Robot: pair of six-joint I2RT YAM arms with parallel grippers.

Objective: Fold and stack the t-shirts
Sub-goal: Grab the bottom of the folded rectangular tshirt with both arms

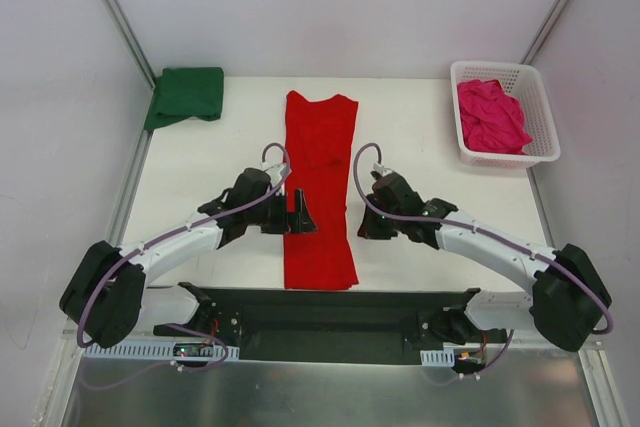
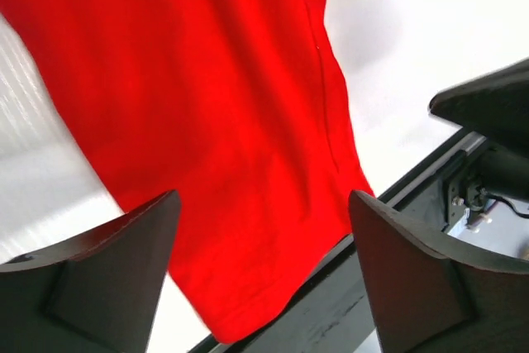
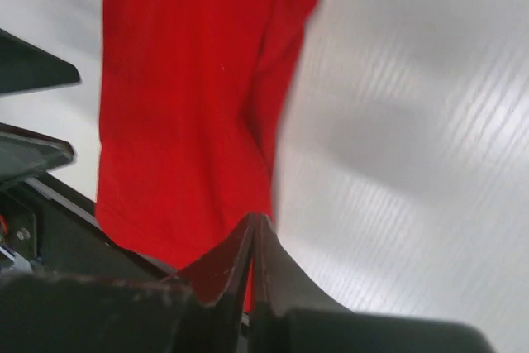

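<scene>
Red t-shirt [image 1: 320, 187] lies in a long strip mid-table, 12 to 6 o'clock. Left gripper [image 1: 300, 215] at its 9 o'clock edge, fingers spread wide; right gripper [image 1: 363, 225] at 3 o'clock, fingers pressed together. Green t-shirt [image 1: 187, 94] at 10, pink t-shirt [image 1: 492, 115] in a basket [image 1: 541, 97] at 2.

Right gripper [image 3: 254, 227] fingers pressed together, tips at the right edge of the red t-shirt [image 3: 182, 105]; shirt lies lengthwise on the white table [image 3: 413, 163]; no cloth is pinched.
</scene>
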